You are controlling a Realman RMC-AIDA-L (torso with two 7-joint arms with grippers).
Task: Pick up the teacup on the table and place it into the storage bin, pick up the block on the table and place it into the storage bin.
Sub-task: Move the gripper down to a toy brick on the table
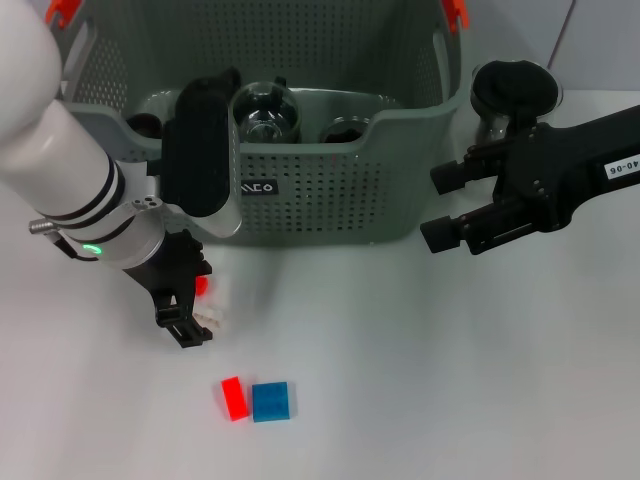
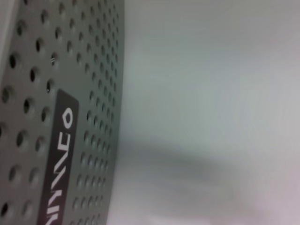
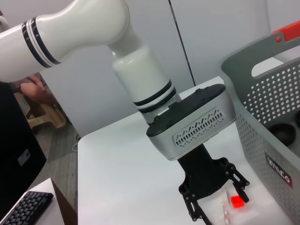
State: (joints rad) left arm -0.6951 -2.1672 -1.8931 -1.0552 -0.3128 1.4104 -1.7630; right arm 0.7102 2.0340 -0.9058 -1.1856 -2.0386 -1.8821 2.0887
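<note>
The left gripper (image 1: pixel 190 305) hung low over the table (image 1: pixel 420 360), just in front of the storage bin (image 1: pixel 330 190), its jaws spread around a small red block (image 1: pixel 207 293) and a whitish piece (partly hidden by the fingers). A red block (image 1: pixel 234 398) and a blue block (image 1: pixel 271 401) lay close together nearby. Glass cups (image 1: pixel 265 110) sat inside the bin. The right gripper (image 1: pixel 450 205) hovered open beside the bin.

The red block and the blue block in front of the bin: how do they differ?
The red block is narrower and elongated; the blue block is broader and nearly square. The red one lies nearer the left gripper, the blue one on its far side. Both lie flat on the white table, side by side, ungripped.
</note>
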